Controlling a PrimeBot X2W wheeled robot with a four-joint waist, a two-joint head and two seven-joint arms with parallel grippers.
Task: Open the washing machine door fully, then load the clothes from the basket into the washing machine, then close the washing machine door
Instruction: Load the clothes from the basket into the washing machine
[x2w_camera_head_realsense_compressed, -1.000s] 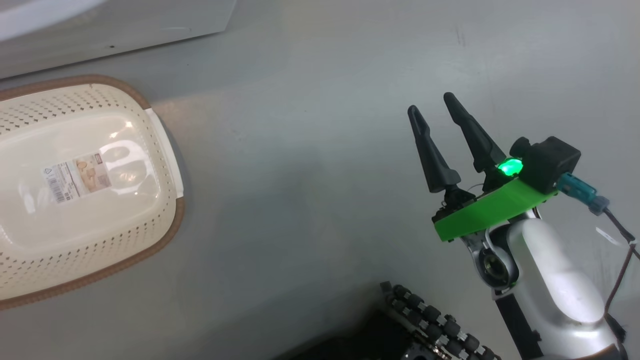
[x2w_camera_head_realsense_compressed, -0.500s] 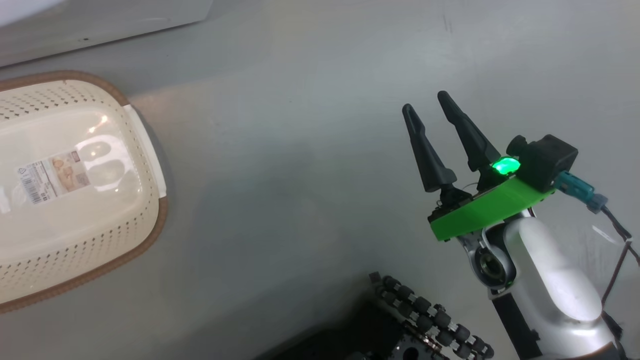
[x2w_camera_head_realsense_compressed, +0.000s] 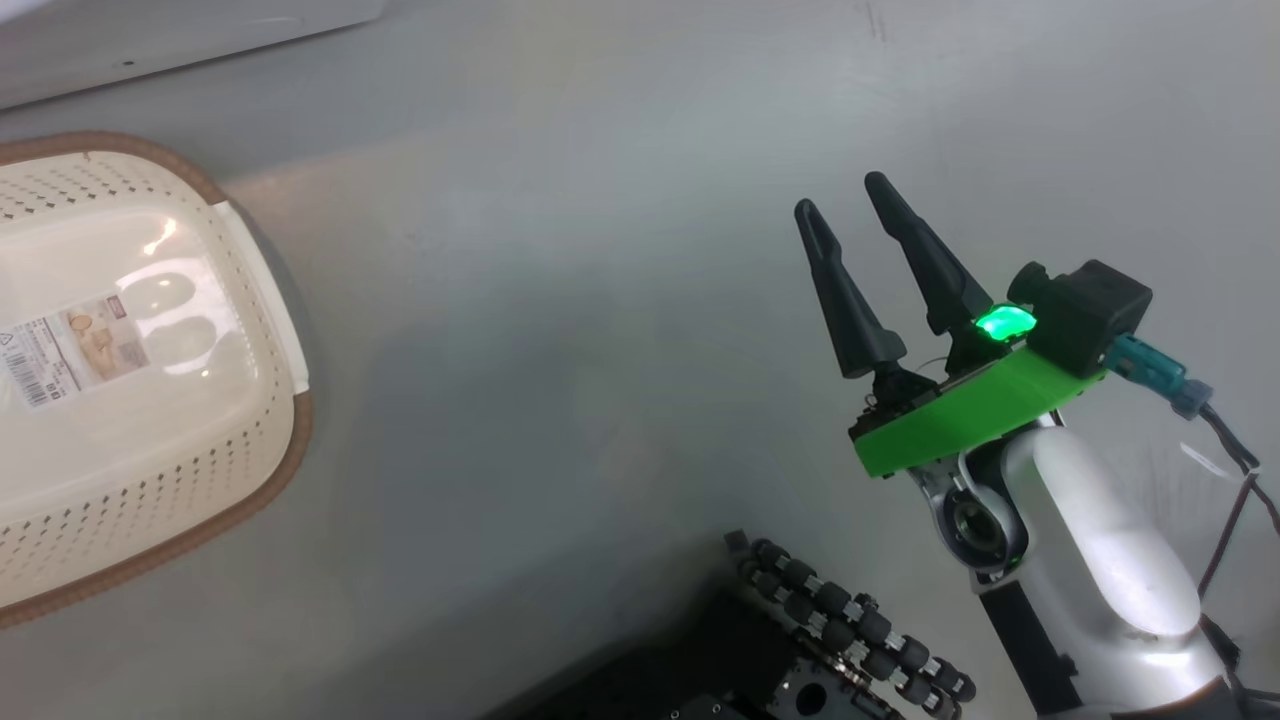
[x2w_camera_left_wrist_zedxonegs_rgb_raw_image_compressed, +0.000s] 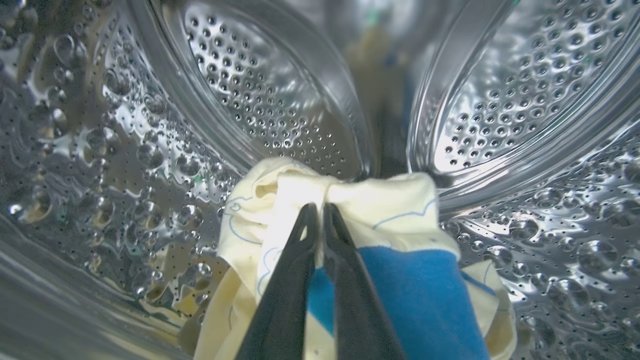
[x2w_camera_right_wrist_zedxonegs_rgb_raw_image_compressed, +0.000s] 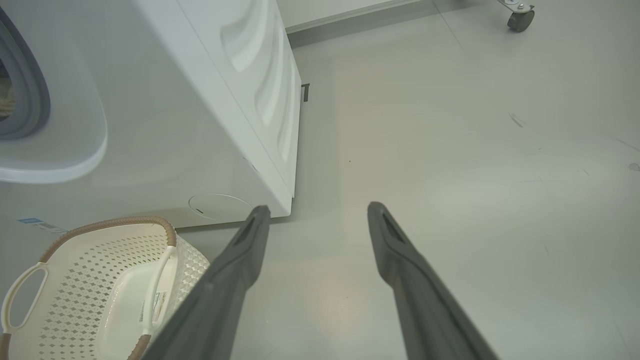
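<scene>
Holding the clothes (x2w_camera_left_wrist_zedxonegs_rgb_raw_image_compressed: 390, 200) tight between its two shut fingers, the left gripper (x2w_camera_left_wrist_zedxonegs_rgb_raw_image_compressed: 320, 207) is deep inside the shiny steel drum (x2w_camera_left_wrist_zedxonegs_rgb_raw_image_compressed: 500, 100) of the washing machine (x2w_camera_right_wrist_zedxonegs_rgb_raw_image_compressed: 165, 100). The cloth is pale yellow with a big blue patch. It is bunched up around the fingers, close to the drum's wall full of little holes. It has not been let go yet.

The right gripper (x2w_camera_head_realsense_compressed: 840, 193) has nothing in it. Its fingers are spread wide apart, and it hangs over the bare grey floor (x2w_camera_head_realsense_compressed: 600, 300), well away from the basket (x2w_camera_head_realsense_compressed: 130, 500).

The basket sits on the floor just beside the front of the machine. It looks empty. You can see the sticker (x2w_camera_head_realsense_compressed: 70, 345) on its bottom and no cloth inside.

The door must be open, because an arm is reaching in. I think the loading is almost done. Three things are left to do. The left fingers must open so the clothes drop into the drum. Then the arm must come out. Last, the door must be shut.
</scene>
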